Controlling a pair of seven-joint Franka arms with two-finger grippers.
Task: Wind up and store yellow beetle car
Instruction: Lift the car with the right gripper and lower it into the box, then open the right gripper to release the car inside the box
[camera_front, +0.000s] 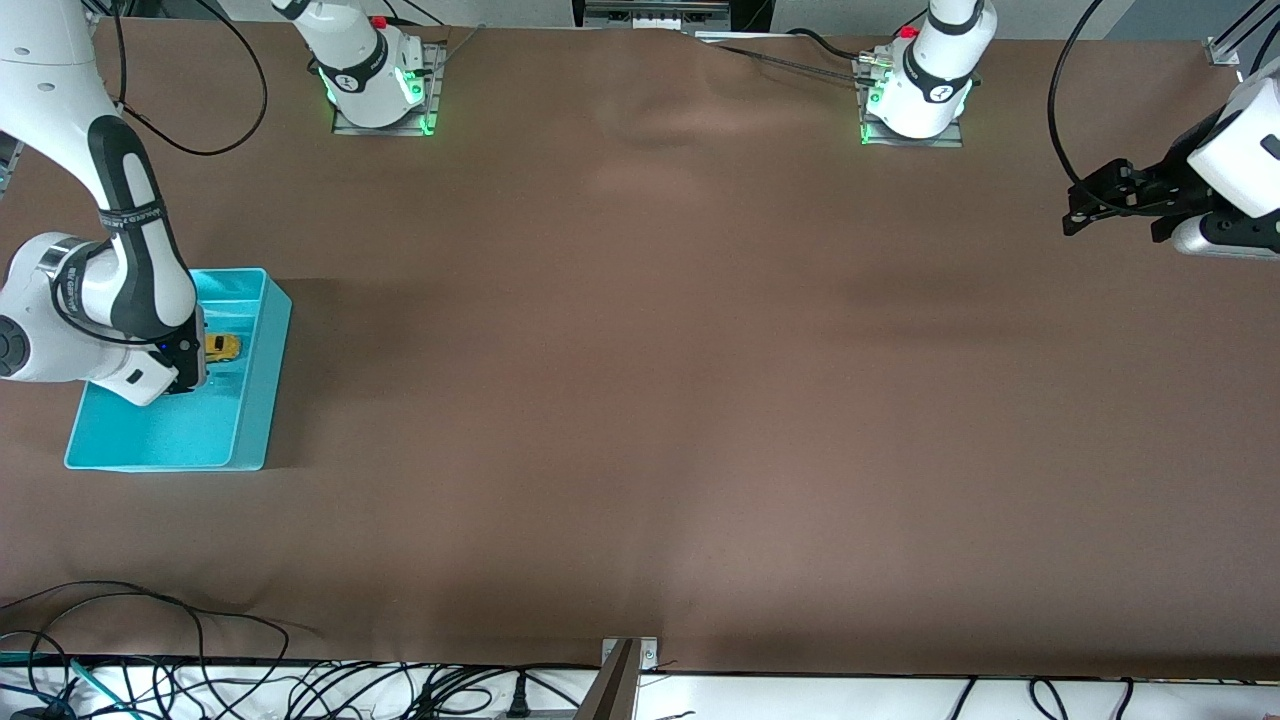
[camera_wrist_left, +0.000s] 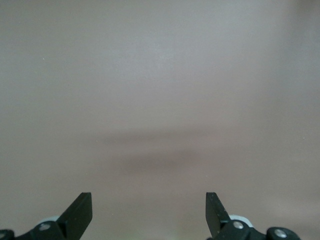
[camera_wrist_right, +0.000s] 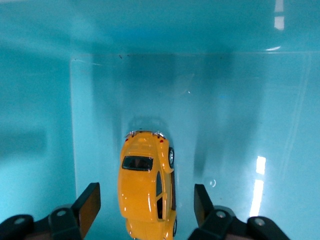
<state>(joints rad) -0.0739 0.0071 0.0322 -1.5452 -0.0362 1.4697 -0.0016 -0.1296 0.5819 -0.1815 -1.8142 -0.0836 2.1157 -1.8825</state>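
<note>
The yellow beetle car (camera_wrist_right: 146, 187) lies on the floor of the turquoise bin (camera_wrist_right: 240, 125). My right gripper (camera_wrist_right: 145, 200) reaches down into the bin with its fingers open on either side of the car. A gap shows on each side, so neither finger touches the car. From the front, the car (camera_front: 224, 347) peeks out beside my right gripper (camera_front: 197, 362) inside the bin (camera_front: 170, 435), at the right arm's end of the table. My left gripper (camera_front: 1080, 205) hangs open and waits above the left arm's end of the table, with nothing between its fingers (camera_wrist_left: 80, 212).
Brown cloth (camera_front: 640, 400) covers the table. Cables (camera_front: 200, 680) run along the table edge nearest the front camera. The two arm bases (camera_front: 375, 80) stand at the edge farthest from the front camera.
</note>
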